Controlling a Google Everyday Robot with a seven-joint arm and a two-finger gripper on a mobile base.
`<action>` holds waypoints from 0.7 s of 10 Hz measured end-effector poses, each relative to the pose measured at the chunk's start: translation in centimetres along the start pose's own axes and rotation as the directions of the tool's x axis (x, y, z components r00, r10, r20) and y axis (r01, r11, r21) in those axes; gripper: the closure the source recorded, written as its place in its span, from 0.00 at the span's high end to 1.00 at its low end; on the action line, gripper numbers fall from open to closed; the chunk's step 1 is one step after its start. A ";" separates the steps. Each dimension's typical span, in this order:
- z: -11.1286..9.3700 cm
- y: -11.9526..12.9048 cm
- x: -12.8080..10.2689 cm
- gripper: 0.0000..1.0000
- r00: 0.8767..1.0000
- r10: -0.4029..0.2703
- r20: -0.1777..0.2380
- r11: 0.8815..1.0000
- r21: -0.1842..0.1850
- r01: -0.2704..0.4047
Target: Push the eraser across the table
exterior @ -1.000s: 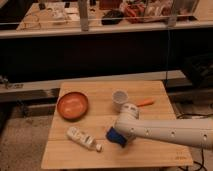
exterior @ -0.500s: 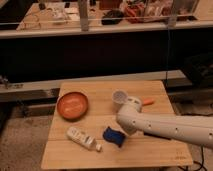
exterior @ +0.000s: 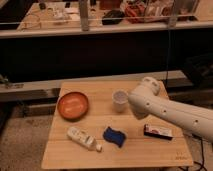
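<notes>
Eraser point(exterior: 158, 131): a flat bar with black edges and a whitish top with reddish marks, laid flat on the right front part of the worktop point(exterior: 150, 152). Its long axis is set roughly left to right, nearly parallel to the front edge, with the right end turned slightly nearer the front. The right end is pointed at the right edge of the worktop, which is near; the left end is pointed at the blue wavy pad point(exterior: 114, 136), from which it is kept apart by a stretch of bare wood. A bare strip is also seen between the bar and the front edge. Arm point(exterior: 170, 111): white, entered from the right, carried above the worktop just behind the bar, its rounded end held beside the white cup point(exterior: 119, 99). Jaws: placed at that end of the arm, between cup and bar; whether they are apart or together cannot be told. Other items: an orange bowl point(exterior: 73, 105) at back left; a white bottle point(exterior: 81, 138) laid on its side at front left, just beside the pad.
</notes>
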 end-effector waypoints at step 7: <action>2.1 6.9 14.3 0.00 0.948 0.317 -0.008 0.947 -0.054 -0.317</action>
